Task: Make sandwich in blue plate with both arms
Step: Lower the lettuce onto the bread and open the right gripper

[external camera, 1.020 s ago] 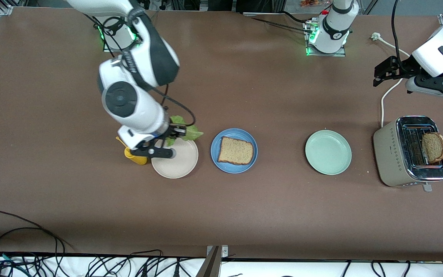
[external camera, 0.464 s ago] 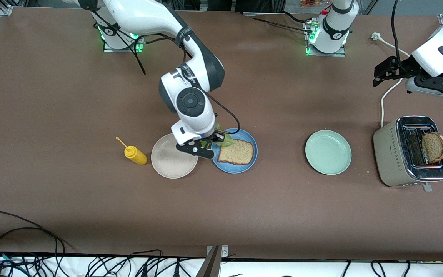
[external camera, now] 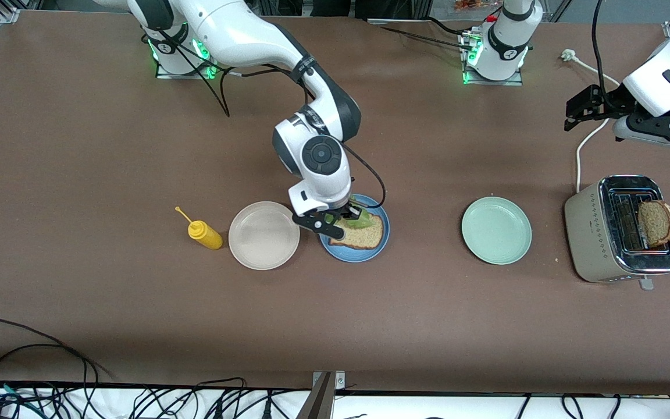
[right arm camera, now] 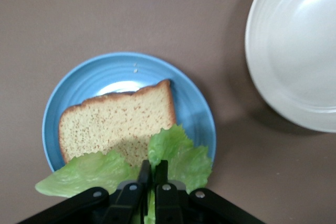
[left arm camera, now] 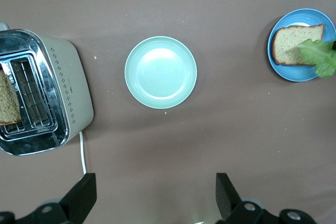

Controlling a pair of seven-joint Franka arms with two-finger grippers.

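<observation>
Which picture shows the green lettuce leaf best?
The right wrist view: the lettuce fills the foreground, pinched in the right gripper over the bread. The front view shows only a sliver under the arm; the left wrist view, a small piece.

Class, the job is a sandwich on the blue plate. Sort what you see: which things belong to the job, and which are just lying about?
Belong to the job:
blue plate
bread slice on it
lettuce leaf, held in the shut right hand over that slice
second bread slice in the toaster
open left hand, waiting

Lying about:
beige plate
mint-green plate
yellow squeeze bottle
</observation>
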